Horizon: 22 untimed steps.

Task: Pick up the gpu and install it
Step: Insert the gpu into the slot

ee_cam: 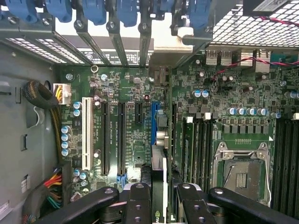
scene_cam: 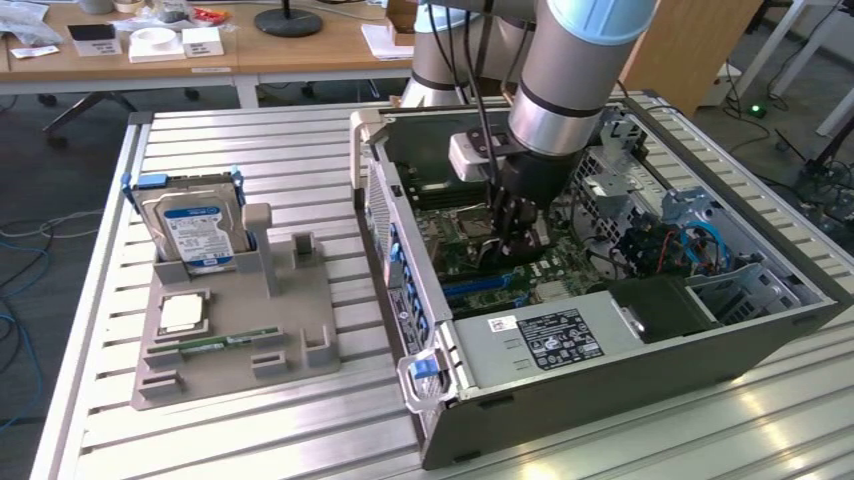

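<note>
The tool (scene_cam: pixel 515 228) is inside the open computer case (scene_cam: pixel 601 400), close above the motherboard (ee_cam: pixel 135 135). Its fingers (ee_cam: pixel 138 205) are closed narrow on the gpu (ee_cam: pixel 159 175), which is held edge-on between them. The card lies in line with the blue expansion slot (ee_cam: pixel 154 119) just ahead of the tool; whether it is seated cannot be determined. The hard drive (scene_cam: pixel 194 230) stands in the fixture (scene_cam: pixel 287 330) on the bench (scene_cam: pixel 267 140), well apart from the tool.

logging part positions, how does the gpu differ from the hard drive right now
Place: the gpu is held in the gripper inside the computer case, above the motherboard; the hard drive stands in a grey holder outside the case.
Look: the gpu shows as a thin edge-on card; the hard drive shows a broad silver face with a blue-white label.
Both stand on edge.
</note>
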Each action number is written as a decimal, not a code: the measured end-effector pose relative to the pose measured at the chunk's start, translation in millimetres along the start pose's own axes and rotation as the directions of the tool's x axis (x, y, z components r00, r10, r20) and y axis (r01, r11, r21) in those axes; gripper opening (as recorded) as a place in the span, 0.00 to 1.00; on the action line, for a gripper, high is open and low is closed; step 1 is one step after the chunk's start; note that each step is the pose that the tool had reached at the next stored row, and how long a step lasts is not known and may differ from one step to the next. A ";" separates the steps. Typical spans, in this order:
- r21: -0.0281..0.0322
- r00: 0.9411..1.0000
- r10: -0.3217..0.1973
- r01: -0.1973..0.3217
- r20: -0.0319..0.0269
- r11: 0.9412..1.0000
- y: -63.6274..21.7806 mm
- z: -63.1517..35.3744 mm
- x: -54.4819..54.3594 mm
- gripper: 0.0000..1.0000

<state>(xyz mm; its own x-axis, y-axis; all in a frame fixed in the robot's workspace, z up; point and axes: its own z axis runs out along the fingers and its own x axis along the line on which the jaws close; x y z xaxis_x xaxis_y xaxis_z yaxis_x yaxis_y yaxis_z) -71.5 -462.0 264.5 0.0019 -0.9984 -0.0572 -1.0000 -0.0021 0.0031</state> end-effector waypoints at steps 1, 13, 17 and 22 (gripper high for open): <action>0.000 1.000 0.000 0.000 0.000 1.000 0.3 0.1 0.0 0.26; 0.000 1.000 -0.001 0.001 0.000 1.000 3.4 0.2 1.0 0.26; 0.000 1.000 -0.001 0.001 0.000 1.000 4.1 1.5 1.3 0.26; 0.000 1.000 0.000 0.000 0.000 1.000 4.9 1.9 1.3 0.26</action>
<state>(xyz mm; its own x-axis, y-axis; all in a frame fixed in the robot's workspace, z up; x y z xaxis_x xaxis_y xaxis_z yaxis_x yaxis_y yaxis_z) -76.4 -463.2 262.5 0.0024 -0.9984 -0.0572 -1.0000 -0.0026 0.0031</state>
